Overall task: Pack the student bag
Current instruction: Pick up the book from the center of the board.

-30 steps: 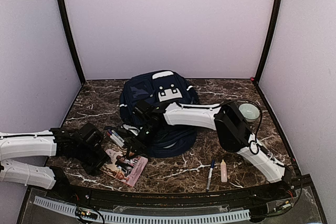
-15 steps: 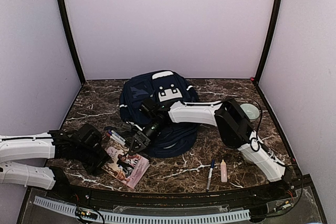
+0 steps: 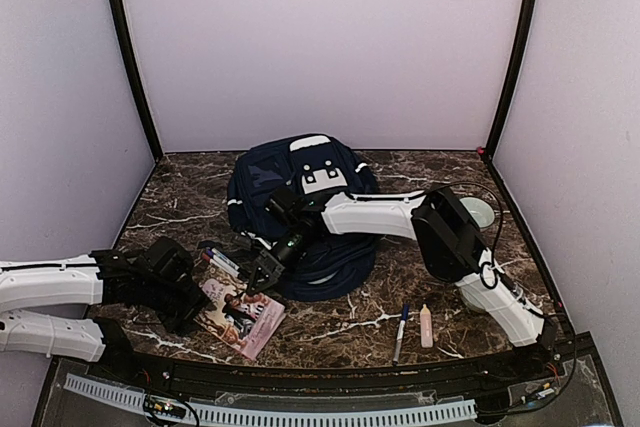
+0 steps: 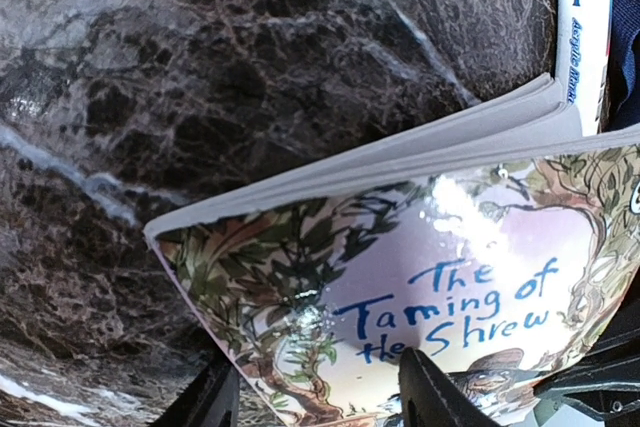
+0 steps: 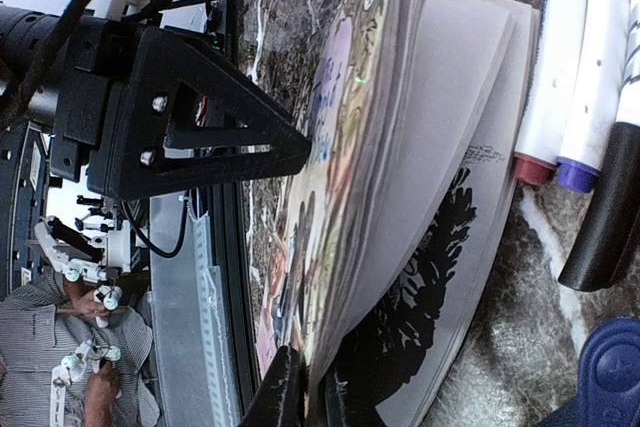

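Two right fingers (image 5: 282,393) pinch book (image 5: 420,177) cover, largely out of frame.

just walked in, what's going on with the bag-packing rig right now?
The right gripper, reaching across in front of the navy backpack, is pinched shut on the edge of a paperback, The Taming of the Shrew, which lies on the marble table. The left gripper sits open at the book's near-left side, not gripping it. Markers lie beside the book. The book is not yet in the bag.
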Available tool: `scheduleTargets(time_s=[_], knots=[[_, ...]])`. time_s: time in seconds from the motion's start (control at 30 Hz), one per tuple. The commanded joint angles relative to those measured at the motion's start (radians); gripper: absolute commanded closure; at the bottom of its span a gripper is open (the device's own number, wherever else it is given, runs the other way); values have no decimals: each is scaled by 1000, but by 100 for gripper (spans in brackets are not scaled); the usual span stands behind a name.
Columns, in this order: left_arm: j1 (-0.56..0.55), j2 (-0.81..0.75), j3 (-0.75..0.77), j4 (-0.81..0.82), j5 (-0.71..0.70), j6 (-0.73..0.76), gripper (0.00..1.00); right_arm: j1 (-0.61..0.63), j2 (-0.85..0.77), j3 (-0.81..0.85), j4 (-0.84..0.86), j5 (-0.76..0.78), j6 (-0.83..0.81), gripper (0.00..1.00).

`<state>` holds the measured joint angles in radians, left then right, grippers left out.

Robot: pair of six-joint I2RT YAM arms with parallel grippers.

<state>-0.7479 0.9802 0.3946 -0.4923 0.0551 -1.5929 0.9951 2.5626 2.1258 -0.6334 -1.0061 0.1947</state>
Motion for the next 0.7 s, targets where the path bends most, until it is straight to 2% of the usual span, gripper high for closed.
scheduleTargets(time_s=[0.0, 0.13, 0.33, 0.4, 0.47, 0.53, 0.6, 0.67], knots=[[4, 1, -55, -54, -38, -9, 44, 6, -41, -1, 31, 0, 21, 86], [4, 2, -56, -50, -38, -7, 45, 16, 2, 34, 89, -103, 79, 78], [4, -3, -54, -61, -40, -2, 46, 27, 25, 74, 91, -91, 88, 77], [3, -14, -53, -67, -49, -5, 46, 30, 21, 78, 63, -39, 72, 75], [4, -24, -53, -70, -57, -4, 47, 38, 19, 100, -8, 81, 15, 67], [4, -38, -55, -75, -62, -7, 47, 43, 25, 116, -49, 160, -22, 63], [2, -45, -58, -78, -61, -11, 48, 43, 25, 113, -47, 159, -16, 65], [2, -48, -62, -79, -58, -13, 48, 45, 24, 113, -40, 155, -14, 72]])
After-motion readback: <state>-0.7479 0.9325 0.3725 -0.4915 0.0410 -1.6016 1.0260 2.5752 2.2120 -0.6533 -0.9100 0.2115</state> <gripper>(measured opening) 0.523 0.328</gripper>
